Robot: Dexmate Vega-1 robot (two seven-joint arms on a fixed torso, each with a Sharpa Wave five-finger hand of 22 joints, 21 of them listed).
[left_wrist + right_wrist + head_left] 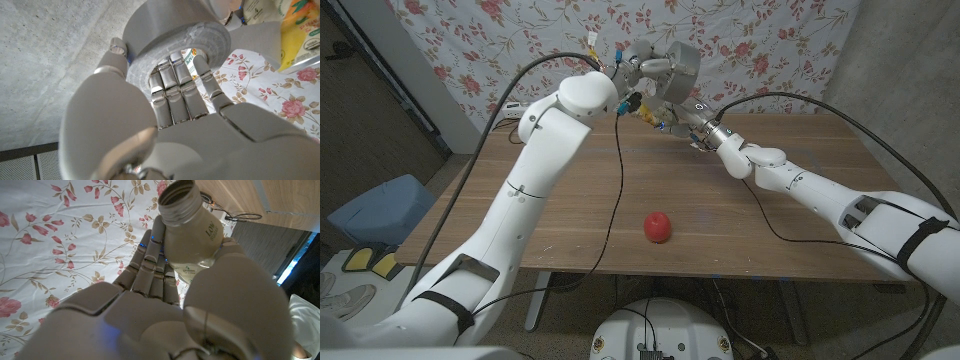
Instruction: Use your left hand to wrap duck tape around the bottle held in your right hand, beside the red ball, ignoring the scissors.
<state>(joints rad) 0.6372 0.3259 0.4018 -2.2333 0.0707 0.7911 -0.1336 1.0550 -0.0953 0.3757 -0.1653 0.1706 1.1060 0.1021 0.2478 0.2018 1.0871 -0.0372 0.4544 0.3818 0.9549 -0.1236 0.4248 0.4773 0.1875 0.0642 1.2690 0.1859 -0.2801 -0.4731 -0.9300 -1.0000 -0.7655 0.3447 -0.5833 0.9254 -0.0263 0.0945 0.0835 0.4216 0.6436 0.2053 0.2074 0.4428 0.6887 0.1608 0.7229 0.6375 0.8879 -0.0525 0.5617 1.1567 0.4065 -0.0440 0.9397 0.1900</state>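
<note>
High above the table's far side, my left hand (635, 68) holds a grey roll of duck tape (682, 62). In the left wrist view its fingers (175, 95) reach through the roll's (170, 35) core, and a grey strip (260, 37) runs from the roll towards the bottle's yellow label (297, 30). My right hand (705, 130) grips the bottle (653, 108) just under the roll. The right wrist view has the clear bottle (192, 240), cap off and neck threaded, held in my right hand (150, 310). The red ball (658, 227) lies on the wooden table (800, 170) near its front edge.
A floral cloth (770, 40) hangs behind the table. Black cables (620, 180) drape from both arms across the tabletop. A blue bin (375, 208) stands on the floor to the left of the table.
</note>
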